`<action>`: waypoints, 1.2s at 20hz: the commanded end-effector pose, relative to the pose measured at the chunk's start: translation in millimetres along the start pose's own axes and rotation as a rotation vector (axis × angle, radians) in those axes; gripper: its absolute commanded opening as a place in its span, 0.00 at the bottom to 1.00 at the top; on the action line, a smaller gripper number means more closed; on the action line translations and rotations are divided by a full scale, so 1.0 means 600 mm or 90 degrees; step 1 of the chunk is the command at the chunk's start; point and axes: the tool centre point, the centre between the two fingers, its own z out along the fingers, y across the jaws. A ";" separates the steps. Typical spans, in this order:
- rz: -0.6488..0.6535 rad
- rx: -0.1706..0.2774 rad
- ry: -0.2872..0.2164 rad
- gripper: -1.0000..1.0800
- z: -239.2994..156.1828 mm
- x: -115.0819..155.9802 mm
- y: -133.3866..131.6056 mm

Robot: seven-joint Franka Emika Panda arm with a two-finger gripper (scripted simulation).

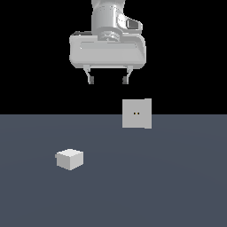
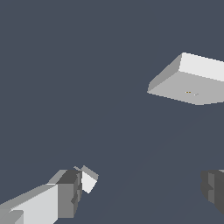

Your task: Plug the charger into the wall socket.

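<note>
The charger (image 1: 69,159), a small plain white-grey cube, lies on the dark floor toward the exterior view's left. The wall socket (image 1: 137,113), a flat upright light-grey square plate with two tiny holes at its centre, stands farther back toward the exterior view's right. My gripper (image 1: 108,80) hangs high above the floor, open and holding nothing, well away from both. In the wrist view the wall socket (image 2: 188,83) shows its holed face. A corner of the charger (image 2: 90,180) peeks out beside one finger (image 2: 65,194). The gripper (image 2: 140,188) has mostly bare floor between its fingers.
A flat dark grey-blue floor (image 1: 168,186) carries both objects, with a black background behind it. No other objects show in either view.
</note>
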 end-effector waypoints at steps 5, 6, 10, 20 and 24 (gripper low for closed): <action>-0.007 0.001 0.001 0.96 0.002 -0.001 -0.002; -0.012 0.002 0.002 0.96 0.004 -0.002 -0.003; -0.038 0.005 0.007 0.96 0.012 -0.006 -0.011; -0.161 0.022 0.028 0.96 0.052 -0.031 -0.045; -0.227 0.031 0.040 0.96 0.073 -0.046 -0.061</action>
